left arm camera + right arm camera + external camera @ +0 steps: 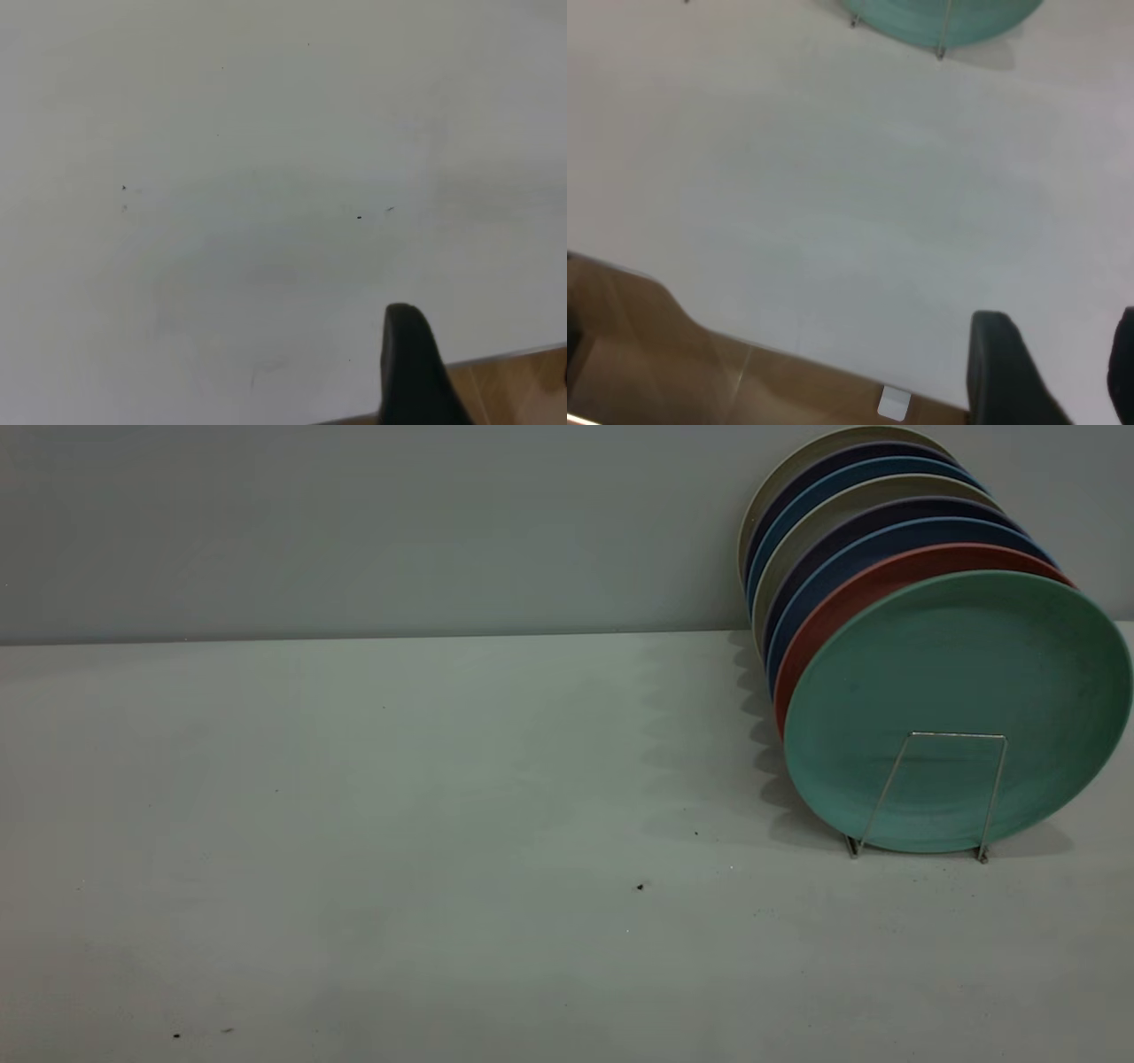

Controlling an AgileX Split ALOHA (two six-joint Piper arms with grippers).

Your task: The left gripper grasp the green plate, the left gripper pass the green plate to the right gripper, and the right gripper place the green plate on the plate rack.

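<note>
Standing at the front of the plate rack [930,793], the green plate [961,691] could tip out if bumped. The right claw [1050,372] sits part open, near the counter [399,824] edge. The left claw [416,372] shows one finger; it is mostly open.

Green plate [961,691]: round, matte teal-green, low raised rim, standing nearly upright on edge at the front of a row of plates, face toward the exterior camera, lower edge at the tabletop. Plate rack [939,788]: thin silver wire, front trapezoid loop upright across the plate's lower face, shorter than the plate, both feet on the table.
</note>
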